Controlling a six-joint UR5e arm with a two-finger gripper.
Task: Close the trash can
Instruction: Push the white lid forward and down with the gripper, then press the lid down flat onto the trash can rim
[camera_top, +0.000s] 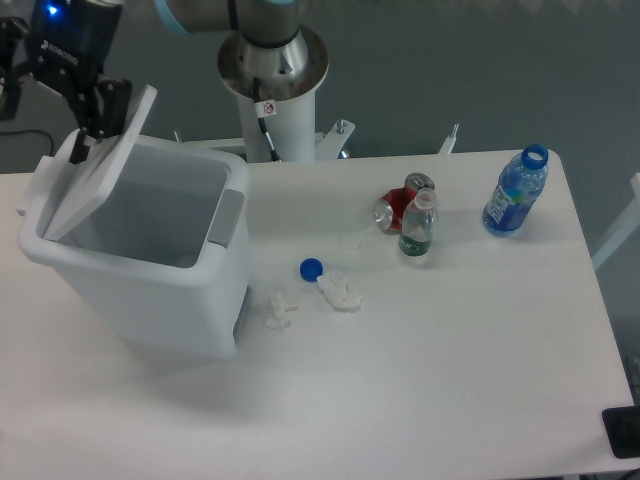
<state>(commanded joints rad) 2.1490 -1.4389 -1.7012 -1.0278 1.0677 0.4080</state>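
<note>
The trash can (150, 290) is a large white bin on the left of the table, with a grey latch (226, 218) on its front. Its white lid (95, 180) is hinged at the far left side and leans at a slant over the opening, which is still largely uncovered. My gripper (100, 120) is at the top left, behind and above the lid. Its dark fingers rest against the lid's upper back edge. Whether the fingers are apart or together does not show from this angle.
The robot's base column (272, 70) stands behind the table. A blue cap (311, 268) and two crumpled paper scraps (340, 292) lie just right of the bin. Further right are a red can (400, 205), a small bottle (416, 228) and a blue bottle (515, 195).
</note>
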